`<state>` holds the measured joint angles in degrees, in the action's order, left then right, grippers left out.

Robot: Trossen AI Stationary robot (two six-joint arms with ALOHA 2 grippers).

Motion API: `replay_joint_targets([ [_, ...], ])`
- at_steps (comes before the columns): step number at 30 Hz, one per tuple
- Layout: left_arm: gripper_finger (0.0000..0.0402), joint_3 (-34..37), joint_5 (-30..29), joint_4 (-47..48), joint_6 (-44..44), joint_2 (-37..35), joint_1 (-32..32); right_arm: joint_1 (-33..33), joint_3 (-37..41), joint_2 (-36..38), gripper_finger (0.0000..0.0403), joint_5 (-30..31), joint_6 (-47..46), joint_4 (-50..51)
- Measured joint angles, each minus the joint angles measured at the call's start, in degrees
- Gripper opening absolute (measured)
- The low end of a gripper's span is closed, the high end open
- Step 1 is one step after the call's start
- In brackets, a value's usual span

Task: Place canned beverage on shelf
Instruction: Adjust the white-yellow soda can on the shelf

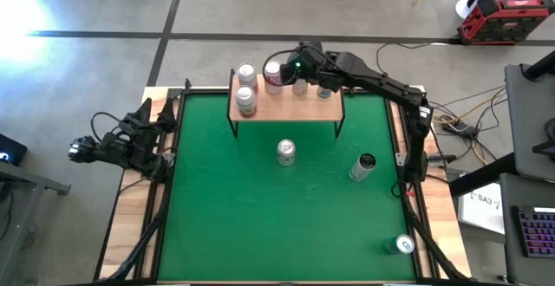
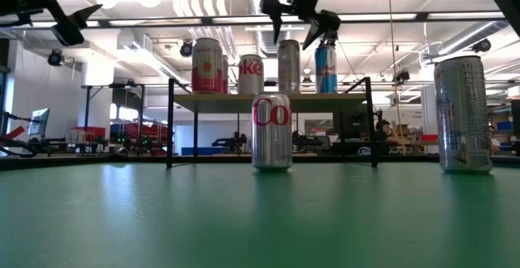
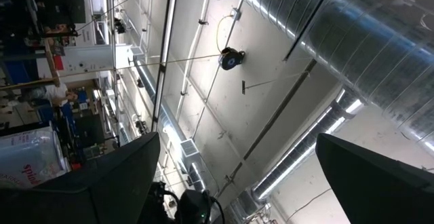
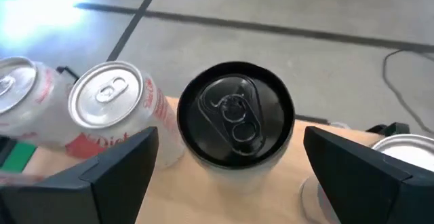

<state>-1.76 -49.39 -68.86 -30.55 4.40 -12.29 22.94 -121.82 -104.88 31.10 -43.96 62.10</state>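
**Black-top can on the shelf, three more to go**

The right gripper (image 1: 301,76) hangs over the shelf (image 1: 299,110), fingers spread wide and holding nothing, straddling the black-topped can (image 4: 234,125) that stands upright on the board. Beside it sit a Diet Coke can (image 4: 115,112), a red-and-white can (image 1: 247,74) and others. Down on the green mat (image 1: 225,208), a Coke can (image 1: 286,152) stands, a dark-topped can (image 1: 362,166) and a corner can (image 1: 404,245) wait. The left gripper (image 1: 130,139) idles at the counter's edge, fingers apart.

shelf (image 1: 286,108): light wood, black legs | black-topped can (image 4: 235,119): upright on it, apparently free
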Motion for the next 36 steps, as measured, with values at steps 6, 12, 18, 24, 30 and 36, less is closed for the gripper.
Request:
replay_joint_targets([
  [6,0.0380,0.00,-0.01,0.02,0.00,0.00,0.00,-0.46,0.06,-1.89,0.0360,3.33,-2.69,-1.55],
  [12,0.0380,0.00,-0.01,0.07,0.00,0.00,0.01,-0.78,0.07,-3.17,0.0349,7.22,-7.98,-1.65],
  [18,0.0380,0.00,-0.01,0.15,0.00,0.00,0.01,-1.36,0.05,-4.43,0.0301,9.03,-8.62,-3.37],
  [24,0.0380,0.00,0.00,0.26,0.00,0.00,-0.01,-1.36,0.04,-4.66,0.0246,9.62,-8.39,-3.87],
  [30,0.0380,0.00,-0.01,0.26,0.00,0.00,0.01,-1.34,0.04,-4.29,0.0249,9.01,-6.03,-3.77],
  [36,0.0380,0.00,0.00,0.26,0.00,0.00,0.01,-1.31,0.04,-3.87,0.0261,7.32,-3.15,-4.19],
])
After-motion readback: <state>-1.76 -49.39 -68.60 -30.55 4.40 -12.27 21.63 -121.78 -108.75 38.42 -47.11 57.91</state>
